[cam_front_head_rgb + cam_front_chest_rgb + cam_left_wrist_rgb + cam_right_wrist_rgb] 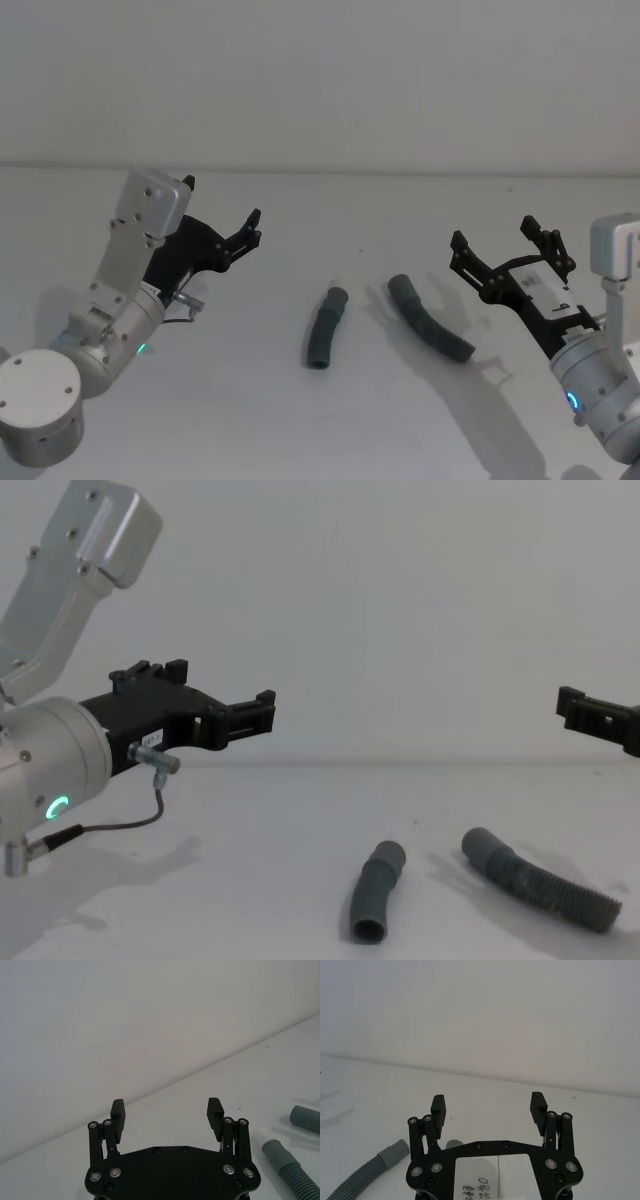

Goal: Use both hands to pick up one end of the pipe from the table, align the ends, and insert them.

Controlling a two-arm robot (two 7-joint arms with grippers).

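Observation:
Two dark grey pipe pieces lie apart on the white table [230, 400]. The short, slightly bent piece [325, 328] [375, 890] is near the middle. To its right lies the longer ribbed piece [432, 320] [540, 885], its smooth cuff [402, 288] pointing away from me. My left gripper [222, 205] [240, 705] [167, 1110] hangs open above the table, left of the short piece and empty. My right gripper [494, 232] [487, 1107] [580, 712] hangs open to the right of the ribbed piece [365, 1175], touching nothing.
A white wall [320, 80] rises along the table's far edge. A thin cable [110, 825] loops under my left wrist. Bare table surface lies around and between the two pipe pieces.

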